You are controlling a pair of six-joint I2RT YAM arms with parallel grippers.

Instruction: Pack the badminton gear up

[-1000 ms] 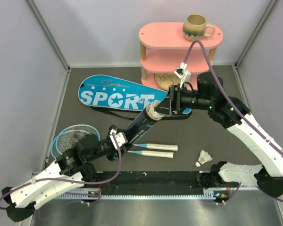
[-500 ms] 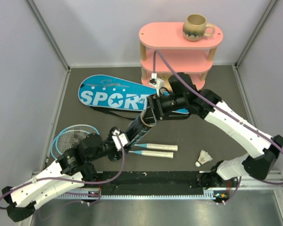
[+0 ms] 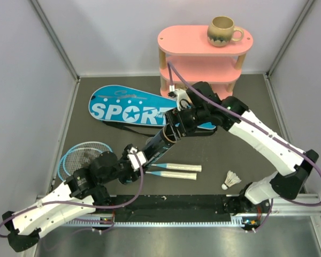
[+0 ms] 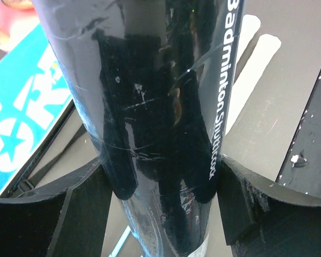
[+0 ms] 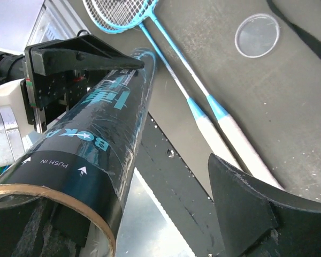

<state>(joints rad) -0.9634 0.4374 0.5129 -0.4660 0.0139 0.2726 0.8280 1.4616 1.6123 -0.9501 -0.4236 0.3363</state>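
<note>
My left gripper (image 3: 143, 155) is shut on the long black tube (image 3: 159, 140) and holds it tilted up off the mat; in the left wrist view the tube (image 4: 160, 96) fills the gap between the fingers (image 4: 80, 214). My right gripper (image 3: 175, 126) is open at the tube's open top end (image 5: 48, 214); one finger (image 5: 246, 209) is outside the rim, the other is hidden. One white shuttlecock (image 3: 232, 179) lies at the front right; the others are hidden. Two light-blue rackets (image 3: 80, 155) lie at the front left, handles (image 3: 176, 171) to the right. The blue "SPORT" cover (image 3: 128, 107) lies behind.
The pink three-tier shelf (image 3: 203, 56) stands at the back with the beige mug (image 3: 223, 29) on top. A clear round lid (image 5: 257, 35) lies on the mat near the rackets. A black rail (image 3: 176, 203) runs along the near edge.
My right gripper has moved left and down onto the tube's open end. The white shuttlecock seen at the tube's mouth a second ago no longer shows. The left arm has hardly moved.
</note>
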